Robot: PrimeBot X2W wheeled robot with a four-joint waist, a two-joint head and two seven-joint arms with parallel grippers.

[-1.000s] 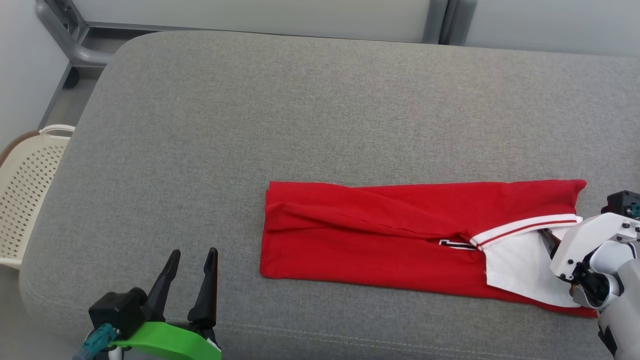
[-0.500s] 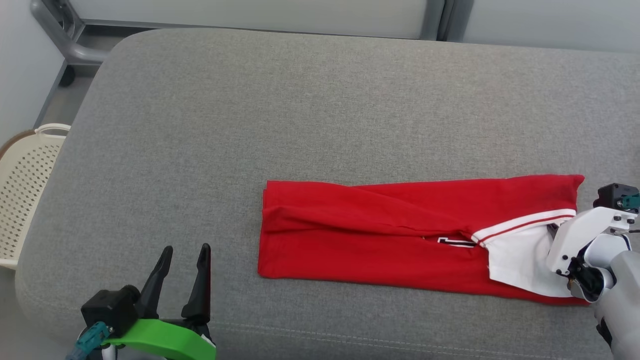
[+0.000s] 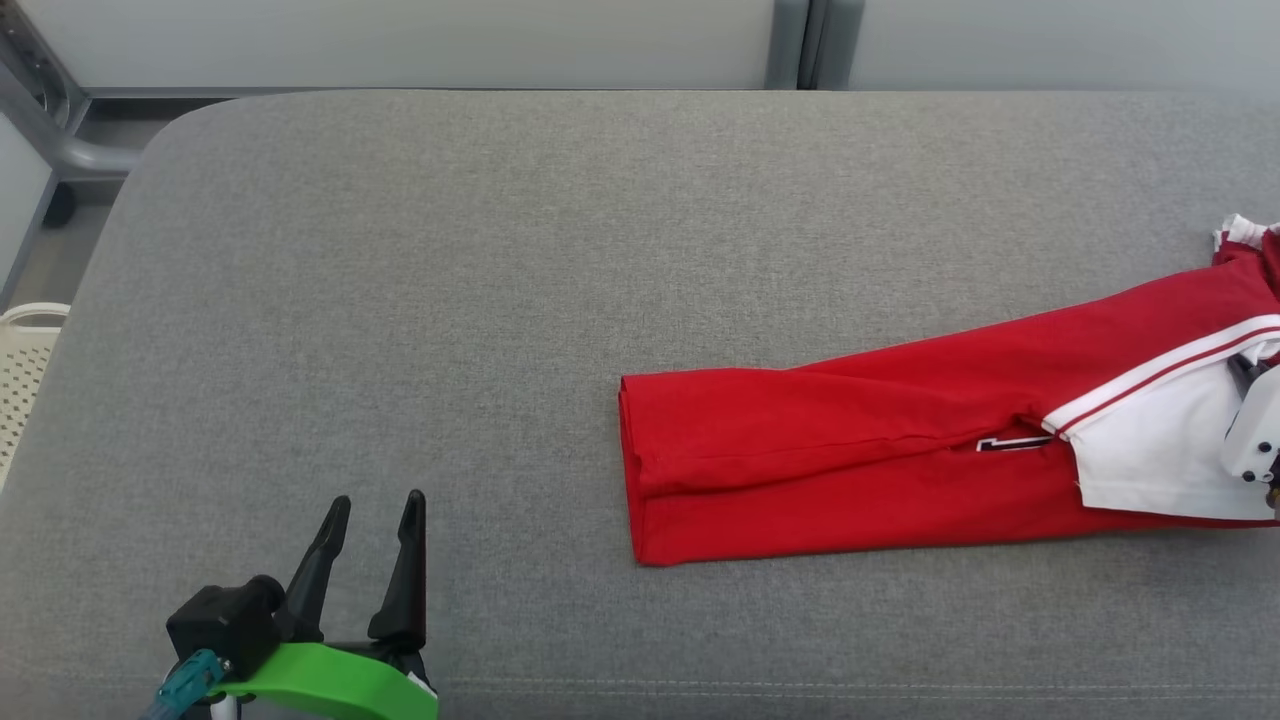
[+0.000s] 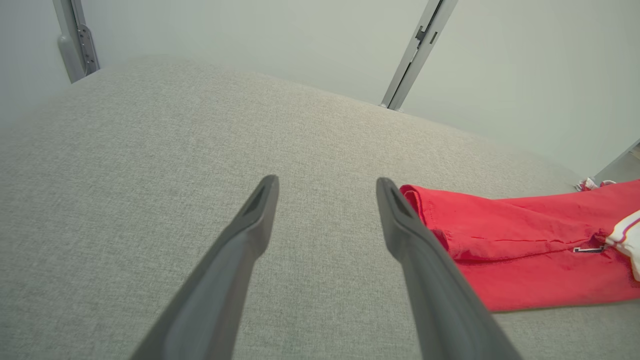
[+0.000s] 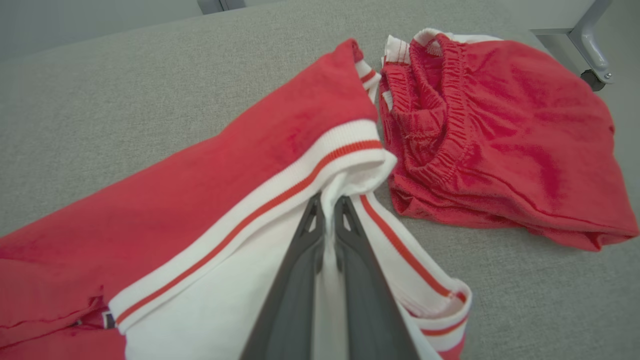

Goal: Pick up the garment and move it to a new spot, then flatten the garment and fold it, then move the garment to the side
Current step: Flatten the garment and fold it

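Surface carries the garment, already folded into a long strip, so probably another fold is under way; right claw clenched on its white cloth at the fingertips, left claw spread, empty, garment well to its right.

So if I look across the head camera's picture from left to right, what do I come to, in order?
Cream basket at the left edge → left gripper's fingers, spread apart → red garment, folded into a long strip → right gripper's white casing at the right edge.
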